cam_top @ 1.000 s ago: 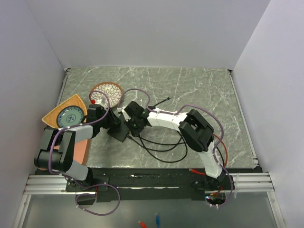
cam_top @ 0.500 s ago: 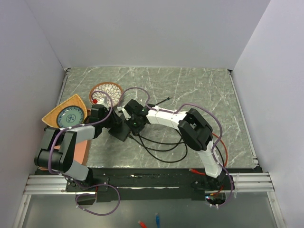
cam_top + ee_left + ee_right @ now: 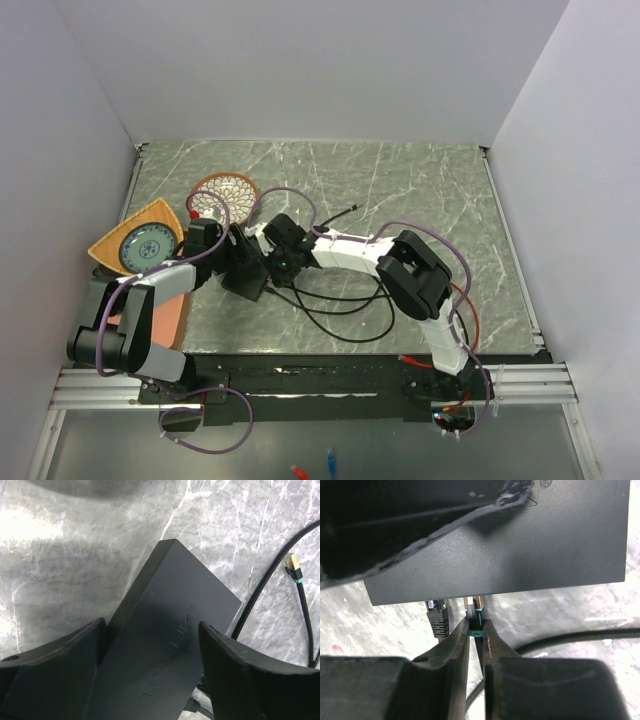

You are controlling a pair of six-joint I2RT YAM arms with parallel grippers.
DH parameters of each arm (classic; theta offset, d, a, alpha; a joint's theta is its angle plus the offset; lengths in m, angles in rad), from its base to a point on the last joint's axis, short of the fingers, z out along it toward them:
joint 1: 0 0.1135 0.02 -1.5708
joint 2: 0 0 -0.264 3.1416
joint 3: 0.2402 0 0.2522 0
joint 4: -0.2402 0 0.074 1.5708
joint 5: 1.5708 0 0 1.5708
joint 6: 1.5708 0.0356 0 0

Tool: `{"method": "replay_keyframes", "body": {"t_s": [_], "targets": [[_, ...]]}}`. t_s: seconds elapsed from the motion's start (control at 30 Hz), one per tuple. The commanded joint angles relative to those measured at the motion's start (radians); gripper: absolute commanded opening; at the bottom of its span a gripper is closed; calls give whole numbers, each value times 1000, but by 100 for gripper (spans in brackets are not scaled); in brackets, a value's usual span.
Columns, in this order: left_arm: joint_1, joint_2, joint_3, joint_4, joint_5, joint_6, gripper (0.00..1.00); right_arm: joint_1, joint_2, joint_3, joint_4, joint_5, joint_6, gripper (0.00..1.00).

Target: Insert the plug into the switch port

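Note:
The switch [image 3: 246, 278] is a flat matte-black box lying on the marble table, left of centre. In the left wrist view the switch [image 3: 170, 610] runs diagonally between the fingers of my left gripper [image 3: 152, 630]. That gripper is open, with a gap at the right finger. My right gripper [image 3: 476, 625] is shut on the plug [image 3: 476, 614], which has a teal boot and a clear tip. The tip is at the switch's [image 3: 520, 545] port edge, beside a black plug [image 3: 436, 615] seated in the neighbouring socket. From above, both grippers [image 3: 235, 262] [image 3: 272, 260] meet at the switch.
A round patterned dish [image 3: 224, 192] and an orange triangular plate [image 3: 140, 243] sit at the left. Black cable loops [image 3: 340, 320] trail across the table toward the near edge. A loose cable end with a teal-booted connector [image 3: 293, 570] lies right of the switch.
My left gripper's jaws have spread wider round the switch. The switch and my left gripper have shifted slightly left. The right gripper keeps its hold on the plug.

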Motion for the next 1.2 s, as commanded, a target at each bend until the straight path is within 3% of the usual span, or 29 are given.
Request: {"method": "replay_keyframes", "body": {"t_s": [0.0,0.13,0.23,0.33,0.7,0.9,1.17], "targets": [[10,-14,24,-126,93,-38,83,25,-88,-46,242,63,13,21],[21,-63,38,-184,37,-37,93,25,-111,-67,201,147,11,29],[27,-114,47,-216,-17,-38,99,25,-129,-61,164,192,2,41],[31,-166,53,-244,-60,-40,96,25,-151,-43,123,241,-9,57],[37,-419,50,-294,-129,-19,96,15,-283,-78,89,325,-9,90],[37,-536,41,-284,-101,0,96,-50,-361,-155,113,333,49,99],[37,-613,13,-238,-39,4,96,-198,-485,-328,204,275,121,99]]}}
